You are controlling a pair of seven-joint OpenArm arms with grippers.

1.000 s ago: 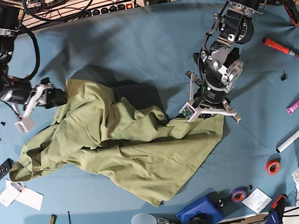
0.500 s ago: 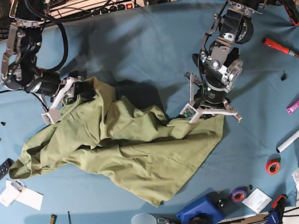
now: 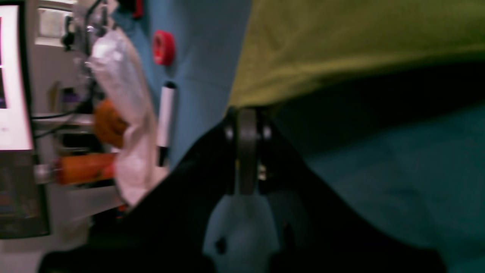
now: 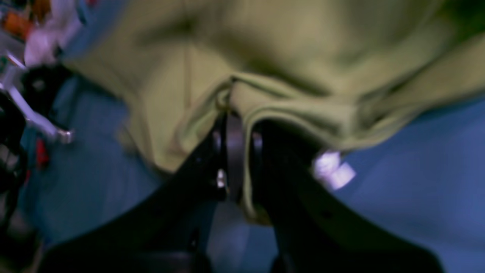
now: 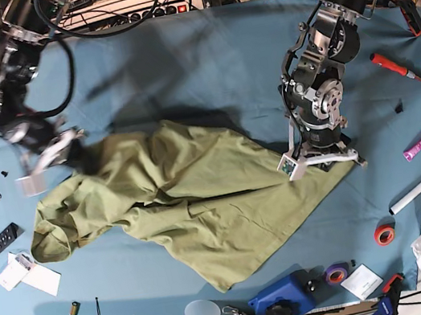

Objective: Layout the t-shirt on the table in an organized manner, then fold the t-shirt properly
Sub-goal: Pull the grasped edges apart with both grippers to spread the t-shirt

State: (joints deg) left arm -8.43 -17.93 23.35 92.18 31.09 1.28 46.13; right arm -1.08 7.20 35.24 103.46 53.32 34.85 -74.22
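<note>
Two tools are pinching the t-shirt, both clamped on cloth | it is lying rumpled mid-surface | you are spreading it | next: be pulling the corners apart, flattening.

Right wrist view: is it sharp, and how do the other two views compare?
Right wrist view: blurred throughout, the t-shirt smeared. Left wrist view: soft, with deep shadow under the cloth. Base view: mostly sharp; only the right hand is motion-blurred.
</note>
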